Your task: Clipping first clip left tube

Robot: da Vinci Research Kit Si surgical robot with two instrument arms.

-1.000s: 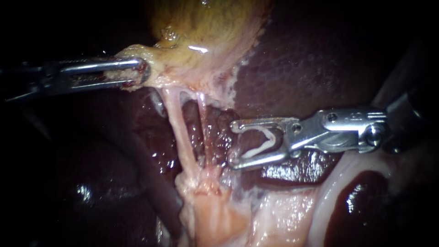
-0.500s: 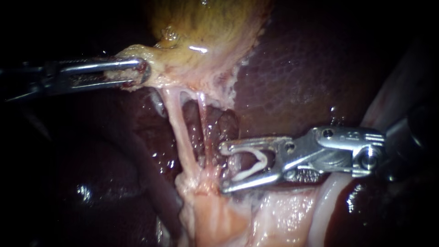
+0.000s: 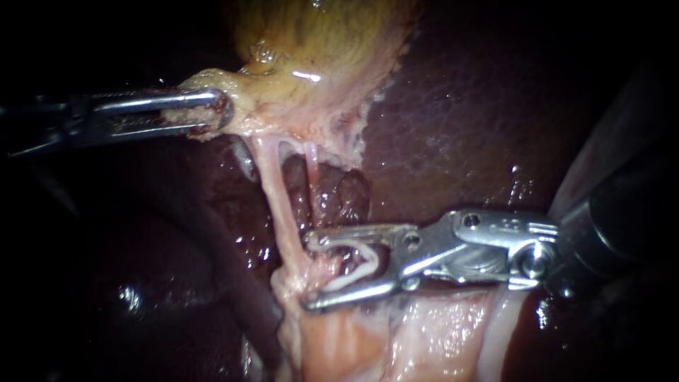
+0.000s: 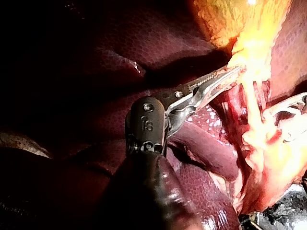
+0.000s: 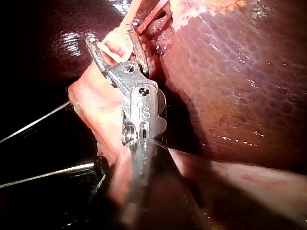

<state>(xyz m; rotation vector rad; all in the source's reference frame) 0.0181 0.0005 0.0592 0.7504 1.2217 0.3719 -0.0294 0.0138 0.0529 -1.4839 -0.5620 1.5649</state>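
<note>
Patience pays: with your left instrument [image 3: 216,111] clamped on the gallbladder [image 3: 318,42] and your right instrument [image 3: 309,272] cradling the clip [image 3: 357,267] wide-jawed at the base of the left tube [image 3: 277,205], seemingly not fully across it, advance before squeezing.

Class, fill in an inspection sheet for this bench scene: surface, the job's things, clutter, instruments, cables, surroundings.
Surface: liver, dark red and wet, under everything.
Job's things: gallbladder above; left tube and thinner right tube run down from it, no clip on either; white clip open in the right instrument.
Clutter: nothing seen.
Instruments: left instrument, jaws shut on the gallbladder's lower edge; right instrument, jaws apart and holding the clip, tips at the tubes' lower end.
Cables: two thin bright strands beside the tissue; kind unclear.
Surroundings: dark; nothing seen.
</note>
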